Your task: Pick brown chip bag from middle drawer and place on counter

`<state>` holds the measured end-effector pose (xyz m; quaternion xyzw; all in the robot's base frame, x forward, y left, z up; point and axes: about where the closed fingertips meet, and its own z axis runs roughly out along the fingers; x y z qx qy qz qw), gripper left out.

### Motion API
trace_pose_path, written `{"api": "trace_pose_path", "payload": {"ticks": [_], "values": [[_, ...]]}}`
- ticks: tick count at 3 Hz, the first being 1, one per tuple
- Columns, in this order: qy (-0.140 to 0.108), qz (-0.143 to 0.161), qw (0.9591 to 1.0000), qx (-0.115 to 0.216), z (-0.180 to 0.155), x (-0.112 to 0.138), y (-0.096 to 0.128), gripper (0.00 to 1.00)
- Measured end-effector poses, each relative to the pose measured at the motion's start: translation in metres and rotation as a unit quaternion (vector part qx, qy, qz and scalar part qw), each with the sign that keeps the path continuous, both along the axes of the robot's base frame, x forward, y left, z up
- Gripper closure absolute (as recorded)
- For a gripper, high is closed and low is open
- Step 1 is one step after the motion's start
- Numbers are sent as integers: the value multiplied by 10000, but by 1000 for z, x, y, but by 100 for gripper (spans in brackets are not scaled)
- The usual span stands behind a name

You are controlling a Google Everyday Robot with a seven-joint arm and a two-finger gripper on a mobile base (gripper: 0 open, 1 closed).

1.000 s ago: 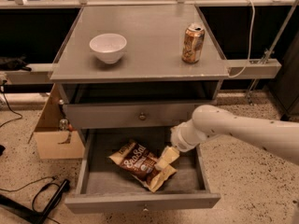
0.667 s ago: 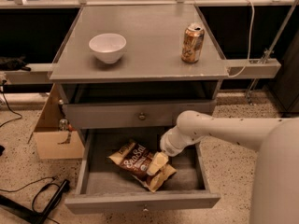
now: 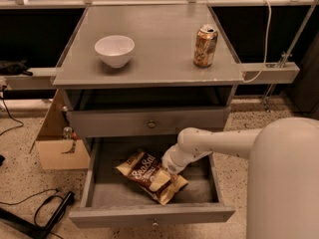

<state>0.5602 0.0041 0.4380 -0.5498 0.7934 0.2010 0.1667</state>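
Observation:
The brown chip bag [image 3: 141,172] lies flat in the open middle drawer [image 3: 149,214], slanted from upper left to lower right, with white script on its dark middle. My gripper [image 3: 167,179] reaches down into the drawer from the right and is over the bag's right end, touching or just above it. My white arm [image 3: 224,142] stretches in from the lower right. The grey counter [image 3: 159,59] tops the cabinet above.
A white bowl [image 3: 114,50] stands on the counter's left and a tan drink can [image 3: 205,45] on its right. The knobbed drawer above [image 3: 149,123] is shut. A cardboard box [image 3: 52,146] and cables [image 3: 45,208] lie on the floor at left.
My arm has swung left and lower into the drawer, bringing the gripper from the bag's right side onto its right end. The bag has not visibly moved.

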Motion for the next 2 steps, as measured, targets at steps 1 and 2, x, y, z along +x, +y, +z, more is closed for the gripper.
{"api": "trace_pose_path", "payload": {"ticks": [1,2], "values": [[41,152,9999,25,-12,-9,10,50],[41,153,9999,25,-12,-9,10,73]]}}
